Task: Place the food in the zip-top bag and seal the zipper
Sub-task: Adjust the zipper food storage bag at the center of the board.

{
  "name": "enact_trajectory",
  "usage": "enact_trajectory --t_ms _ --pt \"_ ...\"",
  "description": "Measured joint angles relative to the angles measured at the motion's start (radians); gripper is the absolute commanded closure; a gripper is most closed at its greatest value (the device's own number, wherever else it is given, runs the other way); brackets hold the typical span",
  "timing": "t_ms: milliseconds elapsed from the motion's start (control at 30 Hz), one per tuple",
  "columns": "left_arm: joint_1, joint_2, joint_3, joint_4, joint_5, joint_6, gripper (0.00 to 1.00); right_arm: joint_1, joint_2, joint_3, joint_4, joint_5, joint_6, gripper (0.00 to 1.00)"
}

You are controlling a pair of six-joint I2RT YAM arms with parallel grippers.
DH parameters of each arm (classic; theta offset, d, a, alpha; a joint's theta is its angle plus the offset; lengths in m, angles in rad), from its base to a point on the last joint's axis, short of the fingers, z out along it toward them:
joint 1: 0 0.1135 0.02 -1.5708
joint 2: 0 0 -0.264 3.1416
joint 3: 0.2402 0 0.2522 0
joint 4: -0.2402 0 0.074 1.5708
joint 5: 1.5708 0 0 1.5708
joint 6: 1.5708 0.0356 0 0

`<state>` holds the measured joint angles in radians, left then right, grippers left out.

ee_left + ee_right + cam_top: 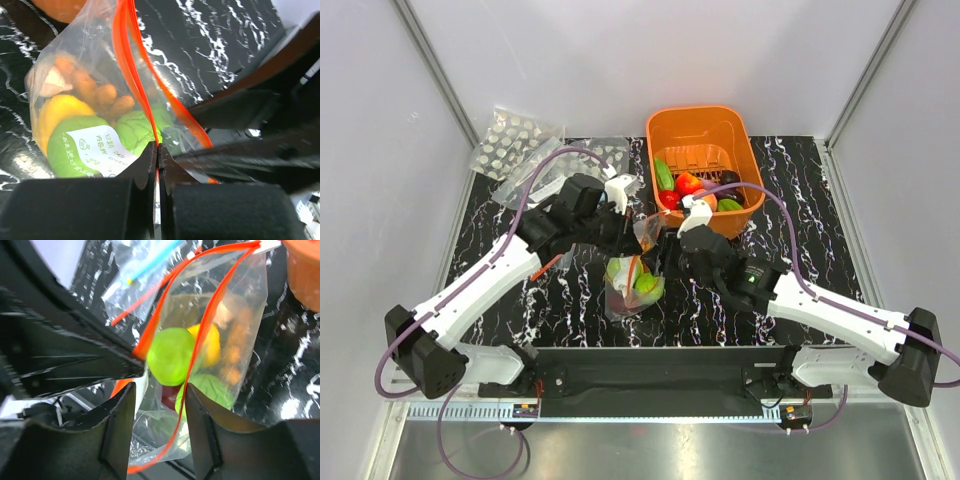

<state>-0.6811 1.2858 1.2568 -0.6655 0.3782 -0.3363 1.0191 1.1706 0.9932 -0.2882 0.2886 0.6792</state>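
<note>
Red-orange zipper [126,60] pinched tight in L fingers [142,170]; R fingers [120,415] apart, straddling bag [245,315] mouth w/ food [172,356] inside; basket [705,112] near.

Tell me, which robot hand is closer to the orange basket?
Right. The right gripper is just in front of the orange basket, open at the zip-top bag. The left gripper is farther off to the left, shut on the bag's zipper.
</note>
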Motion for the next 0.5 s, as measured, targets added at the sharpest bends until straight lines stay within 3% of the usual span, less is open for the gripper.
enact_trajectory --t_ms 167,500 --pt "0.011 0.002 0.000 -0.016 -0.028 0.008 0.96 0.001 0.002 -0.002 0.049 0.004 -0.018 0.30" --pt "0.011 -0.061 -0.042 -0.016 -0.037 0.029 0.59 0.002 0.001 0.025 -0.014 0.126 0.027 0.18"
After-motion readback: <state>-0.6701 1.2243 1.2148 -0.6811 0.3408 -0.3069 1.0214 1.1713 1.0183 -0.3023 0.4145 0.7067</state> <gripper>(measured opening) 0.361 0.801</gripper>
